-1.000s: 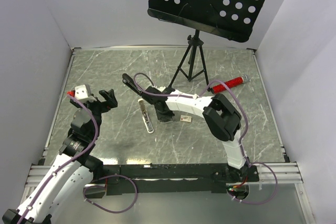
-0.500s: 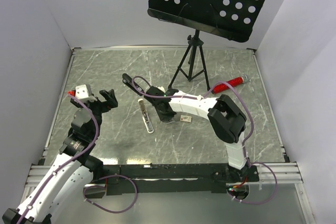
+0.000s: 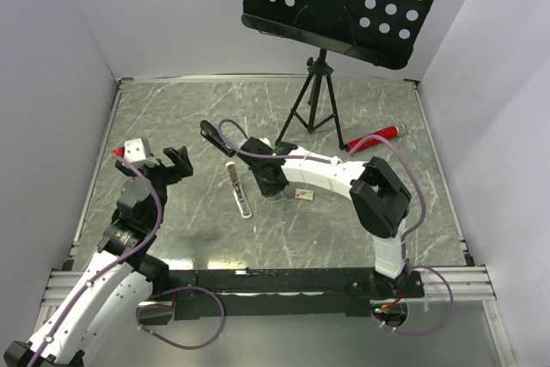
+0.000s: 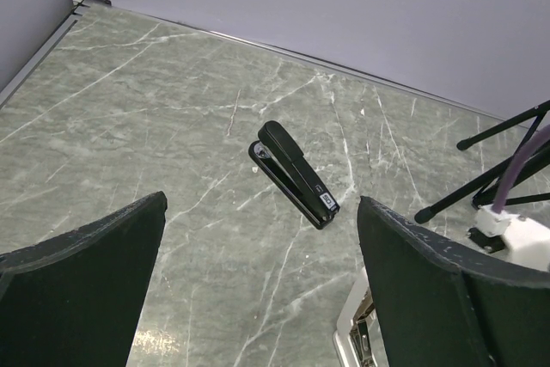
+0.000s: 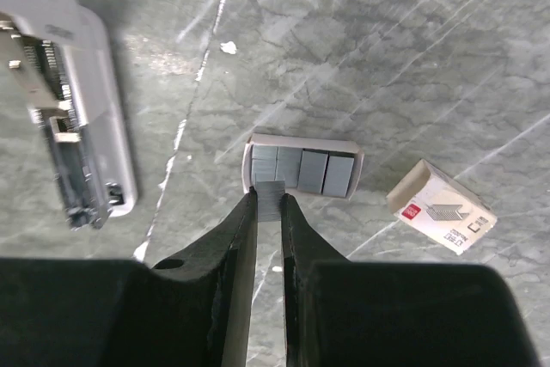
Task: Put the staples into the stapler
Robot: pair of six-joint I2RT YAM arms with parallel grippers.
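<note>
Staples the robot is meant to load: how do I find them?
Look beside the open white stapler for a little tray of grey staple blocks. At the tray's edge, the right end effector pinches the staples: one small grey block, about as wide as the blocks in the tray and not the tan-and-white box.

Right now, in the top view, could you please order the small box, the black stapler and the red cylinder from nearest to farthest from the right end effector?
From the right end effector, which pinches the staples:
1. Small box, just to its right.
2. Black stapler, back and to its left.
3. Red cylinder, well off to the back right.
</note>
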